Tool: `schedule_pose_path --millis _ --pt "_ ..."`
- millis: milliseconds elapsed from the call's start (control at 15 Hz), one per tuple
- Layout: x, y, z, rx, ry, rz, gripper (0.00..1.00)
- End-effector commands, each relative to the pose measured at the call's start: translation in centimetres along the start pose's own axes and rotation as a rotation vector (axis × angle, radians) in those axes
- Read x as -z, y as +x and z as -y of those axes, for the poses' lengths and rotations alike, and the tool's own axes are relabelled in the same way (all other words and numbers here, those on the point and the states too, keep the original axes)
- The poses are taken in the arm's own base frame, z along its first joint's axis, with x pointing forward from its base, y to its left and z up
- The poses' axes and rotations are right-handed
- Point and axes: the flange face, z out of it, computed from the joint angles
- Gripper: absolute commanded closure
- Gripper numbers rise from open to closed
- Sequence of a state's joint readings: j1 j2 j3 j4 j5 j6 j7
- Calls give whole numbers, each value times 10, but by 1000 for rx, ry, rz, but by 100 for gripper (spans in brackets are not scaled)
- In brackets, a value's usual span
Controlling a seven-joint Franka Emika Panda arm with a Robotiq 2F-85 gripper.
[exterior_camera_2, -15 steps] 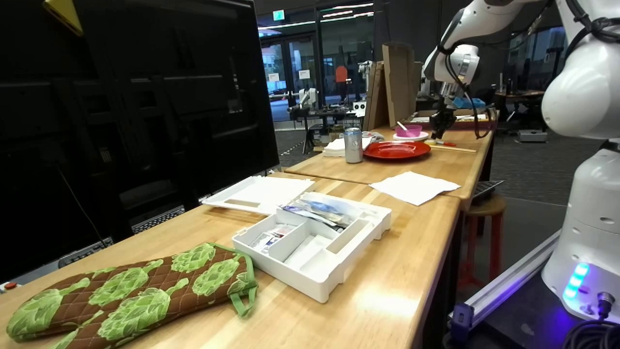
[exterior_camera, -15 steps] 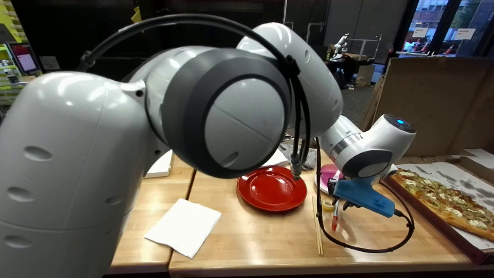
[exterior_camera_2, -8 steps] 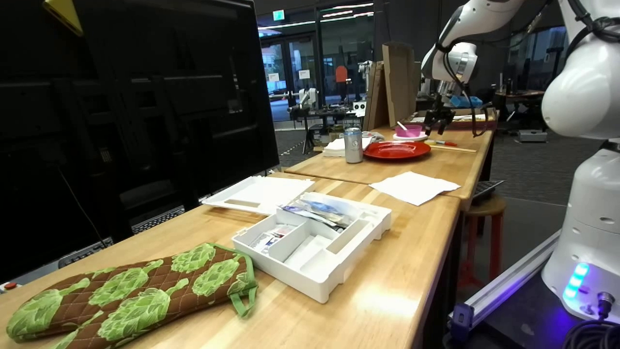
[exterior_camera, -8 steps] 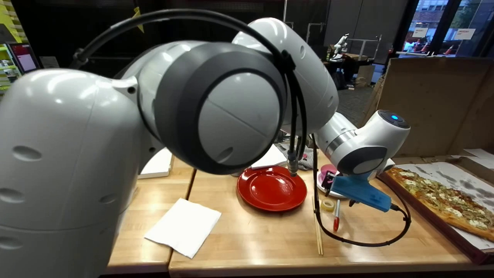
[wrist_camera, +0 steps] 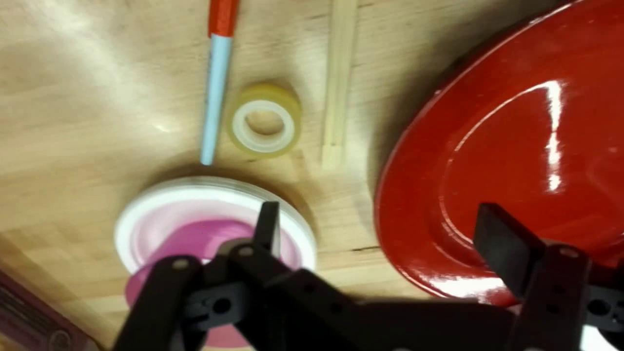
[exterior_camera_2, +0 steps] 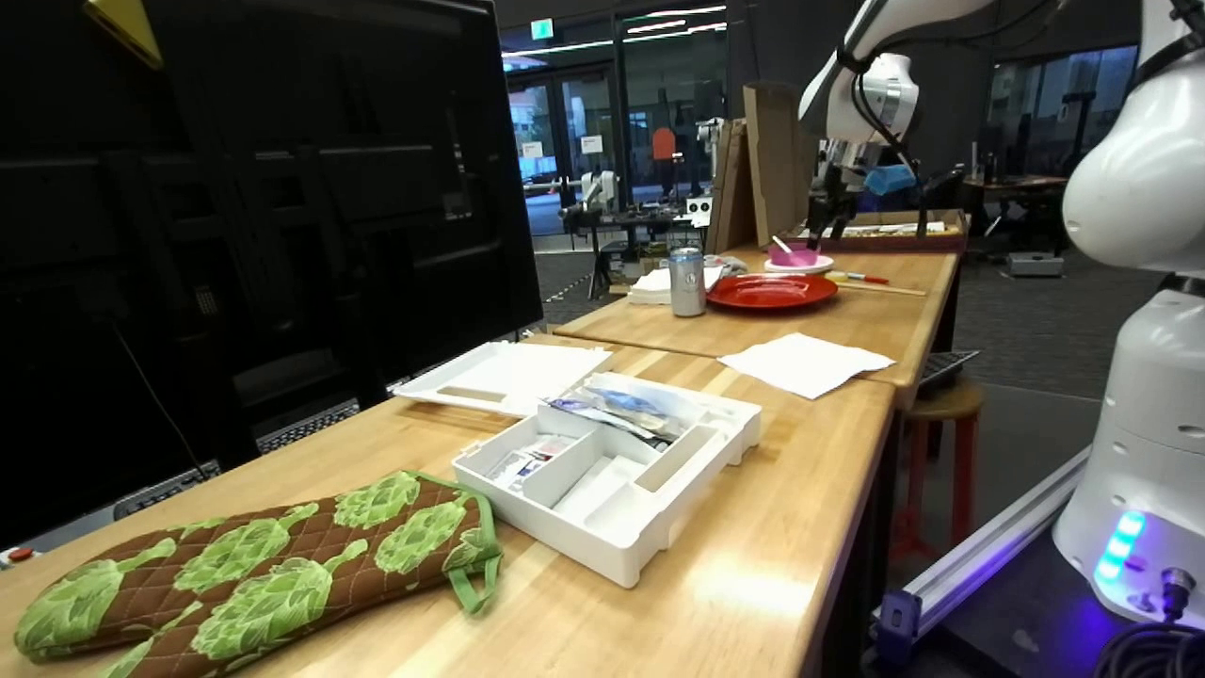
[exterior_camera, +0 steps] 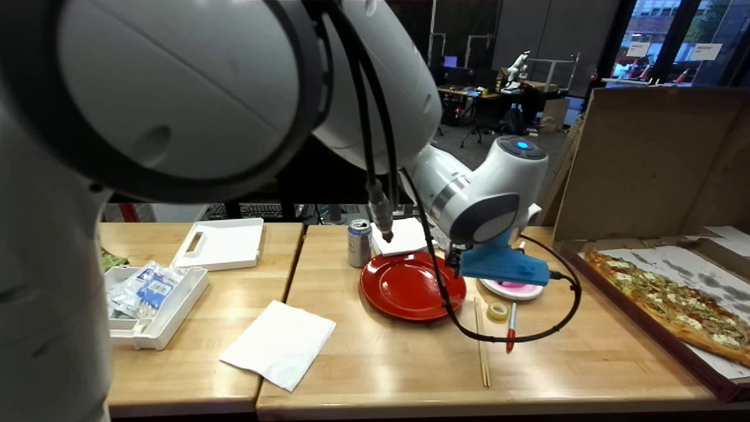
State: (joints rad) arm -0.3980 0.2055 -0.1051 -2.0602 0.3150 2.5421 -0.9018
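My gripper stands open with nothing between its fingers, above the table. In the wrist view one finger overlaps the white plate with the pink bowl. The opposite finger is over the red plate. A roll of yellowish tape, a red-capped marker and a pair of chopsticks lie on the wood beyond the fingertips. In an exterior view the gripper hangs near the pink bowl; elsewhere the blue mount mostly hides it.
An open pizza box with pizza stands at the table's end. A can and stacked white napkins sit behind the red plate. A loose napkin, a white compartment box, its lid and an oven mitt lie farther along.
The jaws have opened. From low beside the marker, my gripper has risen and shifted toward the red plate. The marker now lies in plain view on the table next to the tape.
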Motion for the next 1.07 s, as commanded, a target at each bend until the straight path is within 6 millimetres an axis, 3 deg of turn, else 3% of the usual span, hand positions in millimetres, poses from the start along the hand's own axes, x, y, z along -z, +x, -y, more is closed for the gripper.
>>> schedule_pose_path --millis 0,267,467,533,1000 --pt "21 -13 71 198 -50 -10 0" --pt "25 -16 127 379 -107 -44 0" --pt "29 -22 155 461 -127 -90 0" --pt "16 -10 140 402 -108 -61 0" --pt "12 -12 140 401 -106 -57 0"
